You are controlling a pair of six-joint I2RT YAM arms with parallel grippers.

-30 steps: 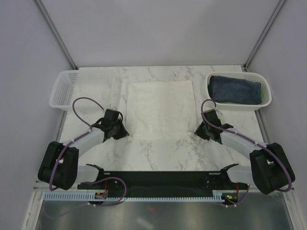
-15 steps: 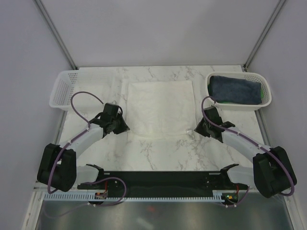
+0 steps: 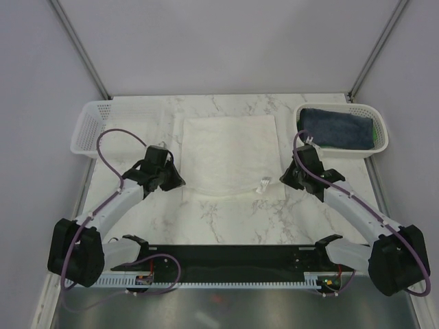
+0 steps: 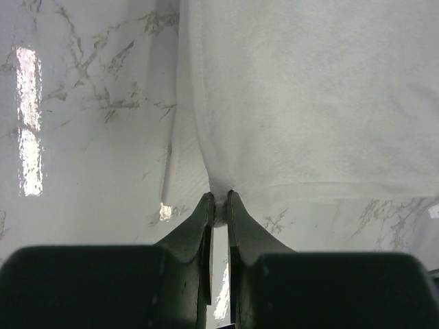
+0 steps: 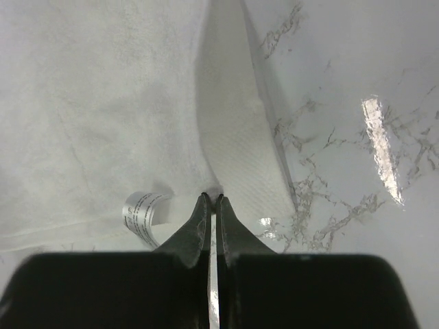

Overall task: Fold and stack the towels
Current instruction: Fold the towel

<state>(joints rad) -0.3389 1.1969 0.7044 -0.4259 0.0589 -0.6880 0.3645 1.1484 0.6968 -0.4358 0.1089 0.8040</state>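
Note:
The cream-white towel (image 3: 230, 152) lies spread on the marble table between my arms. My left gripper (image 3: 180, 183) is shut on its near left corner (image 4: 218, 193), lifted a little off the table. My right gripper (image 3: 283, 179) is shut on its near right corner (image 5: 214, 192), next to a white care label (image 5: 140, 212). The near edge sags between the two grippers. The navy-blue towel (image 3: 335, 127) lies in the right basket with the green towel (image 3: 375, 135) showing along its right side.
A white mesh basket (image 3: 89, 127) stands at the back left. The right basket (image 3: 381, 144) stands at the back right, near my right arm. Marble tabletop (image 3: 233, 219) lies bare in front of the towel.
Both grippers have moved mostly straight up, carrying the towel's near corners with them. The near edge now sits higher and the care label has come into view.

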